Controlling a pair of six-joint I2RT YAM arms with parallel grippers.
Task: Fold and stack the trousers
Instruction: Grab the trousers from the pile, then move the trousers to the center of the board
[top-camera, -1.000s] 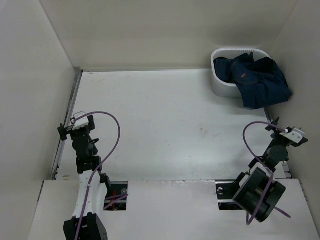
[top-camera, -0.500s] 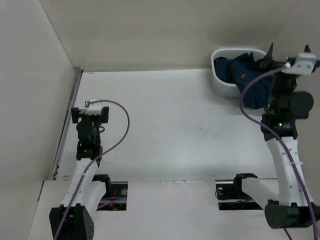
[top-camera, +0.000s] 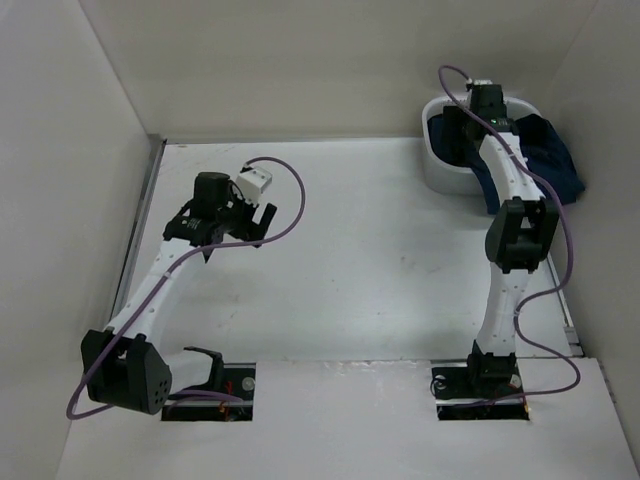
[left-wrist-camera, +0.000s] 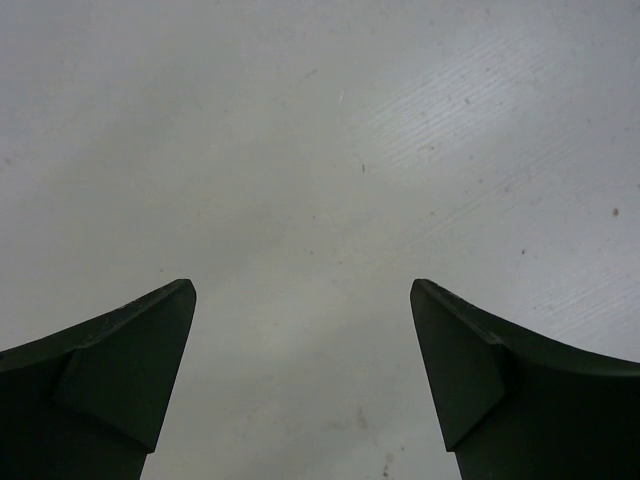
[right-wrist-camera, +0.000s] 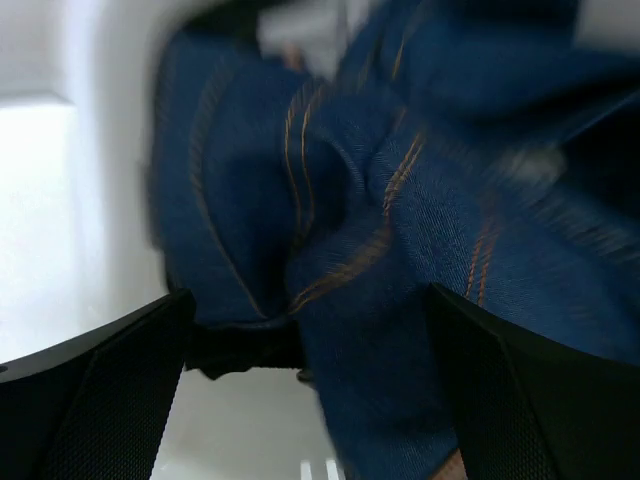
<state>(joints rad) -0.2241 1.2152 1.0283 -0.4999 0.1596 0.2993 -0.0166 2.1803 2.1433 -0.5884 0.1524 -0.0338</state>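
Observation:
The trousers (top-camera: 545, 160) are dark navy jeans bunched in a white basket (top-camera: 432, 170) at the far right corner, with part draped over its right rim. My right gripper (top-camera: 458, 122) reaches down into the basket. In the right wrist view the right gripper (right-wrist-camera: 305, 330) is open, with a fold of the trousers (right-wrist-camera: 400, 230), stitched in orange, between its jaws, blurred. My left gripper (top-camera: 256, 222) hovers over the left middle of the table. In the left wrist view the left gripper (left-wrist-camera: 303, 290) is open and empty over bare table.
The white table (top-camera: 380, 260) is boxed in by pale walls on the left, back and right. The basket's white wall (right-wrist-camera: 60, 200) shows left of the denim in the right wrist view. Both arm bases sit at the near edge.
Both arms unfolded from near their bases. The right arm swung up and back to the basket over the trousers. The left arm reached forward and right over the table.

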